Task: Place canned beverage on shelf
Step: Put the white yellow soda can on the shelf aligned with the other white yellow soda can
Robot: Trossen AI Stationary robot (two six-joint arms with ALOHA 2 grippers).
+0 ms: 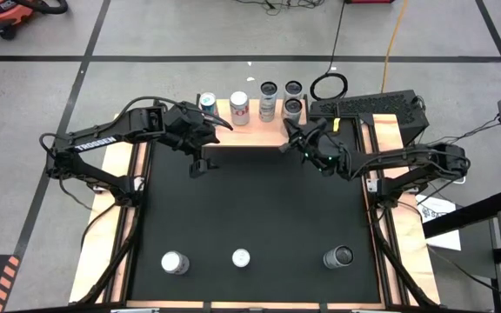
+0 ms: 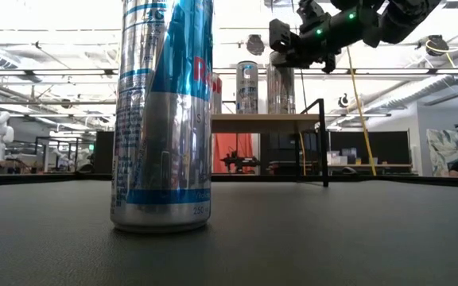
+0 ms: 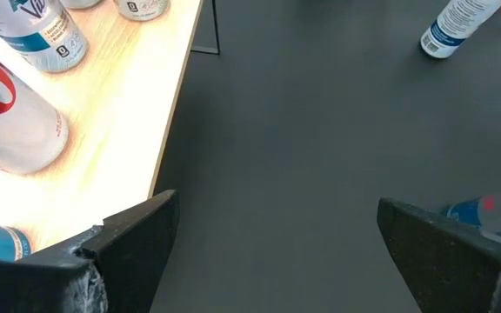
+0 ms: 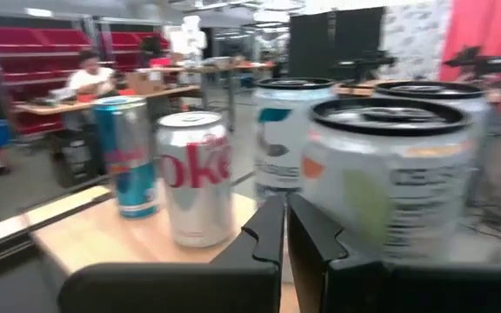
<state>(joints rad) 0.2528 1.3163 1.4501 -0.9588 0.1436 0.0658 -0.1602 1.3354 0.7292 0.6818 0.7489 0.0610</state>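
Observation:
The shelf, pale wood on thin black legs, stands at the table's far middle. Several cans stand upright on its top, among them a blue can and a white-and-red can. Three more cans stand upright near the table's front edge: left, middle, right. My left gripper hangs open above the mat by the shelf's near left corner, slanting down, with nothing between its fingers. My right gripper is shut and level at the shelf's near right corner, pointing at the cans there.
The low view looks past the middle front can to the shelf, with my right gripper above it. A black ring and a dark keyboard-like box lie beyond the shelf's right end. The mat's middle is bare.

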